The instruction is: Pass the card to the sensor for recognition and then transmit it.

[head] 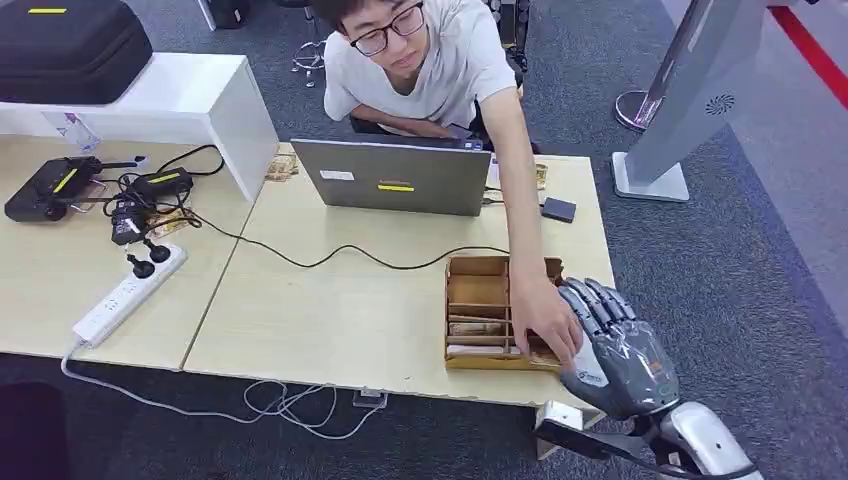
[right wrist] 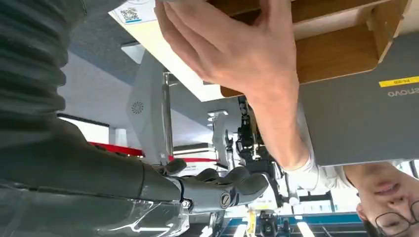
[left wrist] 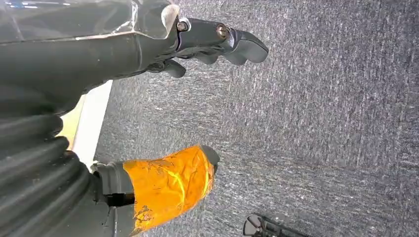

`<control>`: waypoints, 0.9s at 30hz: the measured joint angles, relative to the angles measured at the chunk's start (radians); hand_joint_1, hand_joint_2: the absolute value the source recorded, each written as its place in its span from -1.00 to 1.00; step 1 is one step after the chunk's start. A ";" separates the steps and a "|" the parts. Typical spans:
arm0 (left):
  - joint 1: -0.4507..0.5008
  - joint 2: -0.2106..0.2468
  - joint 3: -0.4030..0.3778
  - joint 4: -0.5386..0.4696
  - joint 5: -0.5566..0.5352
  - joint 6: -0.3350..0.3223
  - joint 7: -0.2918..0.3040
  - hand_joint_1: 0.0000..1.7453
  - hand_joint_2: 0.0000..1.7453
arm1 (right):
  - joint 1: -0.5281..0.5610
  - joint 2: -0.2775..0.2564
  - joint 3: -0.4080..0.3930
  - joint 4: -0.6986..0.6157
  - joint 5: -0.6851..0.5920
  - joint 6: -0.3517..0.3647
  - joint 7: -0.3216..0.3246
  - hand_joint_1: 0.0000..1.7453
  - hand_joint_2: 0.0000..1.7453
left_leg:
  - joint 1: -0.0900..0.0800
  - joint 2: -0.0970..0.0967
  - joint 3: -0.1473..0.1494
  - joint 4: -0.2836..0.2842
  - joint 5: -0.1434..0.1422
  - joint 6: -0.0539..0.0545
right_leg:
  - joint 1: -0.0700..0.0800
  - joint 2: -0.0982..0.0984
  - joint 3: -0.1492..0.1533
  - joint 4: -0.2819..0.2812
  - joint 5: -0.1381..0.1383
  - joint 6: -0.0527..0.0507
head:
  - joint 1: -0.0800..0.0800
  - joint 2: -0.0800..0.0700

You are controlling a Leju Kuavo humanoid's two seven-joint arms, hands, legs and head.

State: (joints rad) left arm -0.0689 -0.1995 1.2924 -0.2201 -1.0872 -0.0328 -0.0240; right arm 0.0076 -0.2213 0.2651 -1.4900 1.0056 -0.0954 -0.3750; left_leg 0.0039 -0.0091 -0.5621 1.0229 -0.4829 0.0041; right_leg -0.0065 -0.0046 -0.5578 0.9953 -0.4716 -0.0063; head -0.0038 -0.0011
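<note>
A wooden box (head: 480, 300) with several slots stands near the table's front edge, with flat cards (head: 478, 328) lying in its slots. A person's hand (head: 545, 320) reaches down into the box at its right end. My right hand (head: 615, 345) hovers just right of that hand, fingers stretched out and holding nothing. In the right wrist view the person's hand (right wrist: 237, 44) lies over the box (right wrist: 341, 54), and my fingers (right wrist: 222, 187) are apart from it with nothing in them. My left hand (left wrist: 128, 54) hangs over grey carpet, fingers apart and its thumb (left wrist: 168, 182) wrapped in orange tape.
A grey laptop (head: 392, 177) stands behind the box, a small dark device (head: 558, 209) to its right. A black cable crosses the table (head: 340, 320). A power strip (head: 125, 295) and chargers lie at the left. A white stand (head: 680, 110) rises from the floor at the right.
</note>
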 joint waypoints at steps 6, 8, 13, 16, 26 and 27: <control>0.000 0.000 0.000 0.000 0.000 0.000 0.000 -1.00 1.00 | 0.000 0.000 0.006 0.002 0.000 0.000 0.000 -1.00 1.00 | 0.000 0.000 0.000 0.000 0.000 0.000 | 0.000 0.000 0.000 0.000 0.000 0.000 | 0.000 0.000; 0.000 0.000 0.000 0.000 0.000 0.000 0.000 -1.00 1.00 | 0.000 0.000 0.006 0.002 0.000 0.000 0.000 -1.00 1.00 | 0.000 0.000 0.000 0.000 0.000 0.000 | 0.000 0.000 0.000 0.000 0.000 0.000 | 0.000 0.000; -0.001 0.000 0.000 0.000 0.000 0.000 0.000 -1.00 1.00 | 0.000 0.000 0.009 0.004 0.000 0.000 0.000 -1.00 1.00 | 0.000 0.000 0.000 0.000 0.000 0.000 | 0.000 0.000 0.000 0.000 0.000 0.000 | 0.000 0.000; -0.001 0.000 0.000 0.000 0.000 0.000 0.000 -1.00 1.00 | 0.000 0.000 0.011 0.004 0.000 0.000 0.000 -1.00 1.00 | 0.000 0.000 0.000 0.000 0.000 0.000 | 0.000 0.000 0.000 0.000 0.000 0.000 | 0.000 0.000; -0.001 0.000 0.000 0.000 -0.002 0.000 0.000 -1.00 1.00 | 0.000 0.000 0.016 0.005 0.000 0.000 0.000 -1.00 1.00 | 0.000 0.000 0.000 0.000 0.000 0.000 | 0.000 0.000 0.000 0.000 0.000 0.000 | 0.000 0.000; -0.001 0.000 0.000 0.000 -0.002 0.000 0.000 -1.00 1.00 | 0.000 0.000 0.016 0.006 0.000 0.000 0.000 -1.00 1.00 | 0.000 0.000 0.000 0.000 0.000 0.000 | 0.000 0.000 0.000 0.000 0.000 0.000 | 0.000 0.000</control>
State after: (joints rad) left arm -0.0696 -0.1995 1.2924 -0.2201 -1.0887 -0.0328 -0.0240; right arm 0.0075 -0.2213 0.2811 -1.4840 1.0056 -0.0950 -0.3753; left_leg 0.0039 -0.0091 -0.5621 1.0229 -0.4829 0.0041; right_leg -0.0065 -0.0046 -0.5578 0.9954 -0.4716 -0.0063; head -0.0038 -0.0011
